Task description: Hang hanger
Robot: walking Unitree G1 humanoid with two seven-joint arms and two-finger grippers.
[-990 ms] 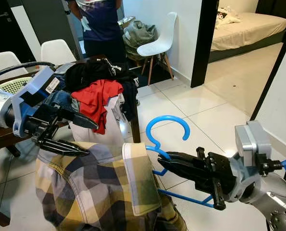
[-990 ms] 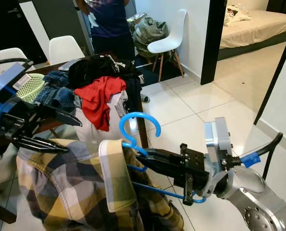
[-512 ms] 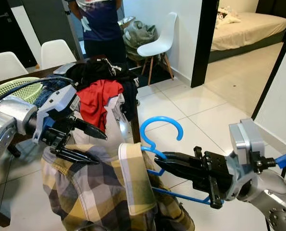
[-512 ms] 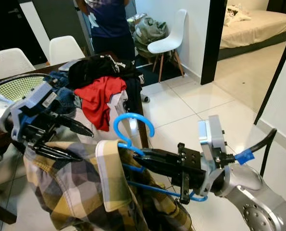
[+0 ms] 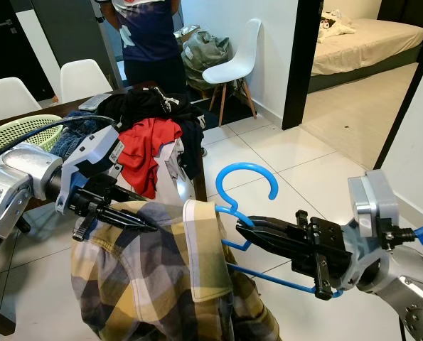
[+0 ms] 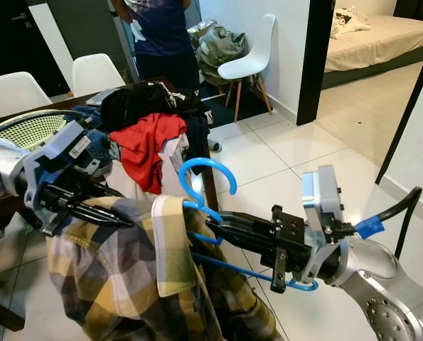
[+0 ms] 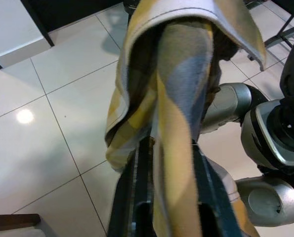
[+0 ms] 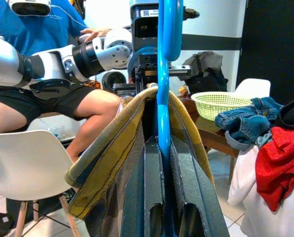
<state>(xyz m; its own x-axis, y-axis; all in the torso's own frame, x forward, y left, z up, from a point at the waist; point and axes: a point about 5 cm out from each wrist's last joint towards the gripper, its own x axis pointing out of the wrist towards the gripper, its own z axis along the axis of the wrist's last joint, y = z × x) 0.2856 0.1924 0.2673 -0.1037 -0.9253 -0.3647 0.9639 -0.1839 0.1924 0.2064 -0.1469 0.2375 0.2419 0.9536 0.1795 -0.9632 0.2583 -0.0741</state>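
Jaws pinch hanger [image 5: 247, 186] (white-tiled floor [image 5: 296, 160]).

We can read no text anywhere. The small white sticker [image 5: 112, 147] on the blue housing of the left wrist carries print too fine to make out, and the white design on the dark blue T-shirt [image 5: 148, 32] of the person standing at the far side is also illegible.
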